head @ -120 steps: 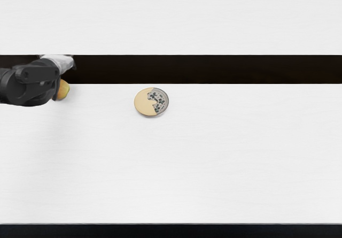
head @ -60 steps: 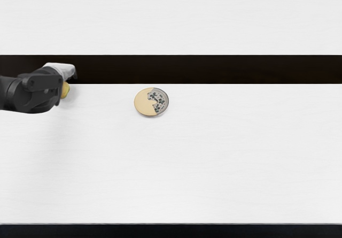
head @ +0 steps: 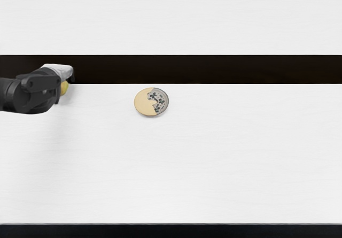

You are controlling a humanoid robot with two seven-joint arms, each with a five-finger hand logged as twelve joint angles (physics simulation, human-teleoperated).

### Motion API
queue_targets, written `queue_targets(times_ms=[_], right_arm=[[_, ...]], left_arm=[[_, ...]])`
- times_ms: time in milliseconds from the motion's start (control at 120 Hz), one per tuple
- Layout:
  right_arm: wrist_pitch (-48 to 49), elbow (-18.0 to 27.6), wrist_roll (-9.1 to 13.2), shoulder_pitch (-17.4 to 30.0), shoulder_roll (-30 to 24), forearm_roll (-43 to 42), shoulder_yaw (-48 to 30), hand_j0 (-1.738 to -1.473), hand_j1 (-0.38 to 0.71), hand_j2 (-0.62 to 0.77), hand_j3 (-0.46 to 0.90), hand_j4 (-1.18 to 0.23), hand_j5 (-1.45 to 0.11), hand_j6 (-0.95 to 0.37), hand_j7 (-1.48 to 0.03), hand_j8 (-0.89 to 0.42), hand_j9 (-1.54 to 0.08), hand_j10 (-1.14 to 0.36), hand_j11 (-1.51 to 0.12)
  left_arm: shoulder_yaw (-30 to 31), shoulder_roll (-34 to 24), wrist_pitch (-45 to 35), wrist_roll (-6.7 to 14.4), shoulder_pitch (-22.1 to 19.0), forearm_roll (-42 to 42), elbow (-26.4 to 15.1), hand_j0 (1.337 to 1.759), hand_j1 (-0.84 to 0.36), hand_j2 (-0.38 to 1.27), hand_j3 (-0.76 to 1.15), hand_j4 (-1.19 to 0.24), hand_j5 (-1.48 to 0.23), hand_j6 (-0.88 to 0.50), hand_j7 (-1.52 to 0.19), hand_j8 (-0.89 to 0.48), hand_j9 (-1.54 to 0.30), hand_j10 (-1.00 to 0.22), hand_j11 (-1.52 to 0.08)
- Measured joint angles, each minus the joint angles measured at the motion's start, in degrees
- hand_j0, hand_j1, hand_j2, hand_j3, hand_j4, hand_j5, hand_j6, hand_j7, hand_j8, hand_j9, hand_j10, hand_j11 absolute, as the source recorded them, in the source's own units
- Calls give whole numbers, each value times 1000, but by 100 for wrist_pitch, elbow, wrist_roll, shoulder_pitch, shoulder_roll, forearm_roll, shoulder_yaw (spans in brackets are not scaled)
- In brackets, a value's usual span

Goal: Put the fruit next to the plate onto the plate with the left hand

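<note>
Nearest thing worth noting on the white table (head: 214, 158) is the plate (head: 143, 102), left of middle, nothing on it yet. Farther back and well off to its left, the left hand (head: 47, 84) sits over the fruit (head: 64, 88), so only a yellow sliver shows. I honestly can't tell if the hand is clamped on it or just resting there. My worry: the fruit's right at the far edge by the dark gap (head: 214, 69), so a weak hold or a nudge could roll it in.
</note>
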State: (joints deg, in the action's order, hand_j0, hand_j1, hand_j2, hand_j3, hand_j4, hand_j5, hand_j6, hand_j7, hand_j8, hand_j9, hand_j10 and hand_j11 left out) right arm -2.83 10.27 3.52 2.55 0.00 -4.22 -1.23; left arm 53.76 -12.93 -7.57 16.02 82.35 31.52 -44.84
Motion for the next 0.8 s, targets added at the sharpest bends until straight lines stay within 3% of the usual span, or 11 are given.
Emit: queue_targets(times_ms=[158, 342, 525, 533, 558, 567, 600, 658, 667, 717, 800], right_arm=[[1, 1, 0, 0, 0, 0, 0, -1658, -318, -5, 0, -26, -34, -26, -34, -26, -34, -26, -34], [1, -1, 0, 0, 0, 0, 0, -1658, -318, -5, 0, -26, -34, -26, -33, -26, -33, -26, -33], [1, -1, 0, 0, 0, 0, 0, -1658, -318, -5, 0, -26, -34, -26, -34, -26, -34, -26, -34], [1, -1, 0, 0, 0, 0, 0, -1658, -318, -5, 0, -26, -34, -26, -34, -26, -34, -26, -34], [1, 0, 0, 0, 0, 1, 0, -1658, -318, -5, 0, -26, -34, -26, -34, -26, -34, -26, -34], [1, 0, 0, 0, 0, 0, 0, -1658, -318, -5, 0, -26, -34, -26, -34, -26, -34, -26, -34], [1, 0, 0, 0, 0, 0, 0, -1658, -318, -5, 0, -26, -34, -26, -34, -26, -34, -26, -34], [1, 0, 0, 0, 0, 0, 0, -1658, -318, -5, 0, -26, -34, -26, -34, -26, -34, -26, -34], [1, 0, 0, 0, 0, 0, 0, -1658, -318, -5, 0, -26, -34, -26, -34, -26, -34, -26, -34], [1, 0, 0, 0, 0, 1, 0, -1658, -318, -5, 0, -26, -34, -26, -34, -26, -34, -26, -34], [2, 1, 0, 0, 0, 0, 0, -1658, -318, -5, 0, -26, -34, -26, -34, -26, -34, -26, -34]], left_arm=[[17, -31, 62, -25, 26, 29, -45, 1653, -291, 138, 116, -160, -848, -164, -723, -353, -732, -389, -734], [28, -32, 197, -28, 24, 64, -56, 1655, -386, 76, 402, 67, -1112, 67, -991, -137, -987, -199, -1005], [31, -41, 328, -37, 58, -33, -60, 1667, -367, -7, 334, 147, -1164, 167, -1065, -87, -1091, -163, -1128], [31, -44, 352, -7, 68, -45, -60, 1649, -370, -4, 313, 146, -1167, -25, -869, -89, -1095, -153, -1133], [19, -89, 391, -57, 90, -97, -64, 1648, -364, 43, 242, 54, -1160, 215, -1100, -97, -1102, -192, -1138], [18, -94, 416, -60, 101, -118, -66, 1648, -372, 74, 232, 24, -1132, 205, -941, -100, -1104, -196, -1140], [20, -109, 515, -47, 140, -177, -67, 1646, -381, 101, 198, 27, -1054, 67, -911, -116, -1117, -190, -1154], [20, -115, 647, -34, 188, -242, -75, 1643, -400, 139, 148, -11, -990, 77, -869, -96, -1138, -167, -1177], [19, -126, 665, -30, 195, -248, -76, 1643, -401, 144, 143, -23, -853, 62, -835, -93, -1140, -166, -1180], [22, -153, 756, -47, 225, -290, -83, 1641, -410, 152, 112, 75, -998, 62, -823, -90, -1150, -167, -1191], [4, -275, 931, -15, 418, -330, -104, 1638, -434, 205, 74, -234, -1012, -204, -903, -90, -1161, -179, -1209]])
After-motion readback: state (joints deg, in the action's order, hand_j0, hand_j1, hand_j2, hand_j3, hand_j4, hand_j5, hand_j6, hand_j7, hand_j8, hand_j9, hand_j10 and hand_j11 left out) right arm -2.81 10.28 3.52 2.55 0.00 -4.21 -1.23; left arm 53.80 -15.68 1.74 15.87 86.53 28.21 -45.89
